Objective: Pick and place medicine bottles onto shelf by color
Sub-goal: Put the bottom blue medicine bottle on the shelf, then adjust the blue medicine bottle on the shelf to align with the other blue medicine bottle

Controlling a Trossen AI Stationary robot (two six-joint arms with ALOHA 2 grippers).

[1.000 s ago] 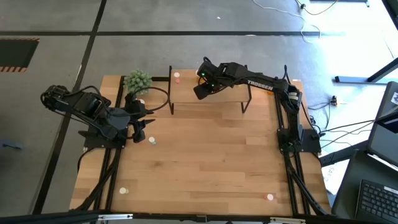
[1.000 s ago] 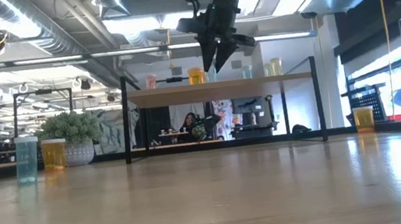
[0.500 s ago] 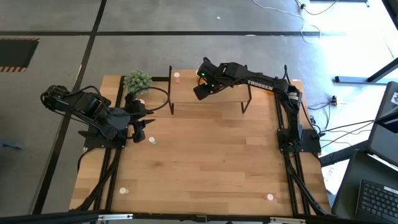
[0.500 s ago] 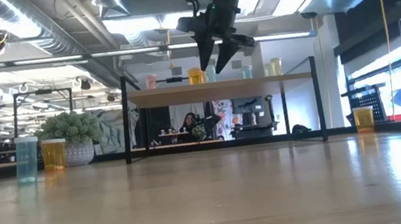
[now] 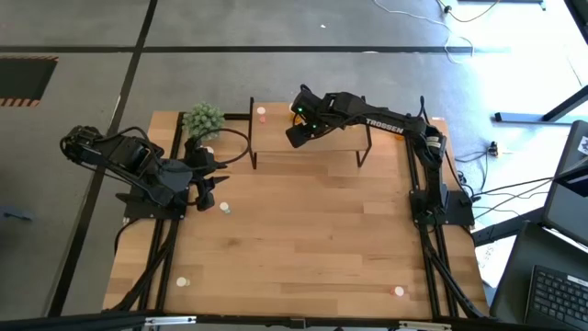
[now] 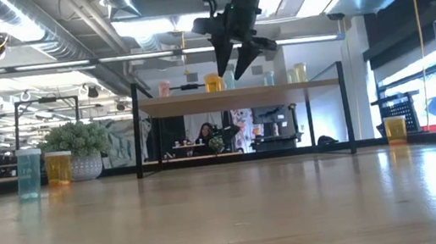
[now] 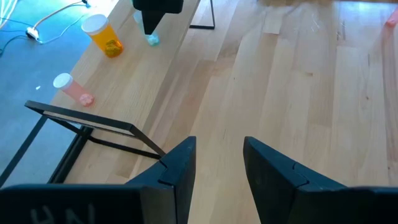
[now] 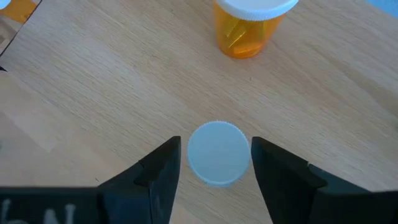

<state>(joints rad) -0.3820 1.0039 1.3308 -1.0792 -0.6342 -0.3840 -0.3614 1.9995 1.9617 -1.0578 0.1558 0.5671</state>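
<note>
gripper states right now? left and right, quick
Left gripper: open, holding nothing, above the bare wooden tabletop.
Right gripper: open over the shelf, fingers either side of a pale blue round-capped bottle, not gripping it.

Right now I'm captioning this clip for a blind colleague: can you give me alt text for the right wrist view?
The right gripper points down at the shelf, its two dark fingers open on either side of a pale blue bottle cap without clearly touching it. Beyond it on the same light-wood board stands an orange bottle with a white cap.
</note>
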